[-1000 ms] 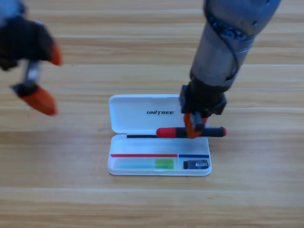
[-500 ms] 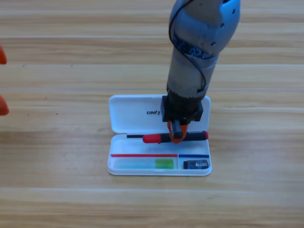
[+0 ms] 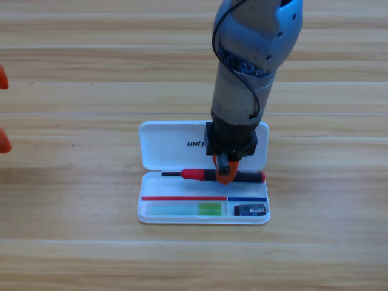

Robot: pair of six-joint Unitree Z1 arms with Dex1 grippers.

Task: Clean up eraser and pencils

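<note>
The white case (image 3: 163,142) lies open in the middle of the table. My right gripper (image 3: 225,172) points straight down over the case's rear tray, shut on the black marker with red cap (image 3: 200,174), which lies level along the case. The green and whitish stick (image 3: 185,209) rests in the front left compartment. In the front right compartment sits the dark eraser (image 3: 250,210). My left gripper (image 3: 3,109) waits at the picture's left edge, only its orange jaw tips showing, spread apart.
The right arm's grey body (image 3: 251,66) rises over the case's lid and hides part of it. Bare wooden table (image 3: 327,182) surrounds the case on all sides.
The right gripper carried the marker leftward and down over the case's rear tray. The left gripper drew back to the left edge.
</note>
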